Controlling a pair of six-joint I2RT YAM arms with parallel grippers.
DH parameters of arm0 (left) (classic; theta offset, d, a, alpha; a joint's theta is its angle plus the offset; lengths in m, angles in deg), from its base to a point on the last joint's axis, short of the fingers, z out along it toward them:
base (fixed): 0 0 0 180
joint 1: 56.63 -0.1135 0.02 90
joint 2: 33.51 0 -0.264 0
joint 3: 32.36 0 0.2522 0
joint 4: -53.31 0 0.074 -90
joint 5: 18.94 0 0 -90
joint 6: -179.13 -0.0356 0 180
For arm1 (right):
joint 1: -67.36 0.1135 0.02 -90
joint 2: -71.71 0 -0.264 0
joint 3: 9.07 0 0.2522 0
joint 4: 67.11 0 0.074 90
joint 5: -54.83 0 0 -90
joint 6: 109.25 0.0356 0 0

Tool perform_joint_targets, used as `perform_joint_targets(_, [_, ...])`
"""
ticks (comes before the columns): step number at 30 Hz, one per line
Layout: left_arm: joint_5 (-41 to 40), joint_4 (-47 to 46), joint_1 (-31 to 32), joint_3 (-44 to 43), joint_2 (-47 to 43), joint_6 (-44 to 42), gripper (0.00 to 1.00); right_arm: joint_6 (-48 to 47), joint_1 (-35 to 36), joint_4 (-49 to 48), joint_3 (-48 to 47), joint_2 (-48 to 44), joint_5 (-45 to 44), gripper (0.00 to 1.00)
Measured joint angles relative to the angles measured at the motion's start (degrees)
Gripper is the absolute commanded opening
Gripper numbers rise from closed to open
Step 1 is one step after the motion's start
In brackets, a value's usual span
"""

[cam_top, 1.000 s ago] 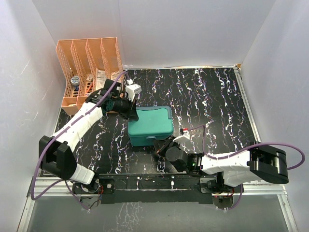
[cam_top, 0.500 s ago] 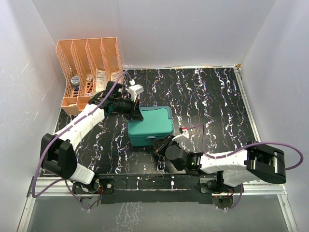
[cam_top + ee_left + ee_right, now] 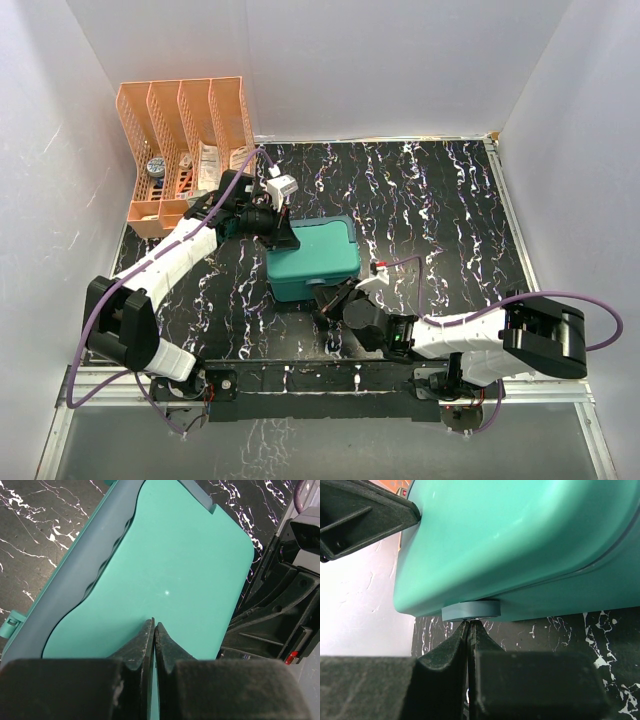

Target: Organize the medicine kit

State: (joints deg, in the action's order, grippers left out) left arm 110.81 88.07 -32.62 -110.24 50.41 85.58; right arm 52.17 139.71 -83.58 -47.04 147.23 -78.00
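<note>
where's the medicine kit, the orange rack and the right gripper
medicine kit (image 3: 312, 255), top external view, middle of closed lid
orange rack (image 3: 228, 108), top external view, rightmost divider wall
right gripper (image 3: 469, 626), right wrist view, between its shut fingertips

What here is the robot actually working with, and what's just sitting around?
In the job: the teal medicine kit, closed; left fingers, shut, over its lid; right fingers, shut, by its front latch.
Lying about: the orange file rack, with small items in its slots.

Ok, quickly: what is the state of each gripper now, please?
Left gripper: closed, holding nothing, tips over the lid of the medicine kit.
Right gripper: closed, holding nothing, tips at its front latch.
</note>
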Motion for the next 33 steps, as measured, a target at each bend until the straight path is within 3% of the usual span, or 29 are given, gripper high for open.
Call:
perform_joint_targets(14, [0.33,-1.84,0.02,0.85,-0.11,0.33,0.00,-1.33,-0.07,-0.07,0.76,-3.43,-1.62,0.00])
perform_joint_targets(33, [0.07,-2.60,0.07,1.77,-0.96,-0.39,0.00,-1.86,-0.92,-3.02,0.09,-0.52,-1.92,0.00])
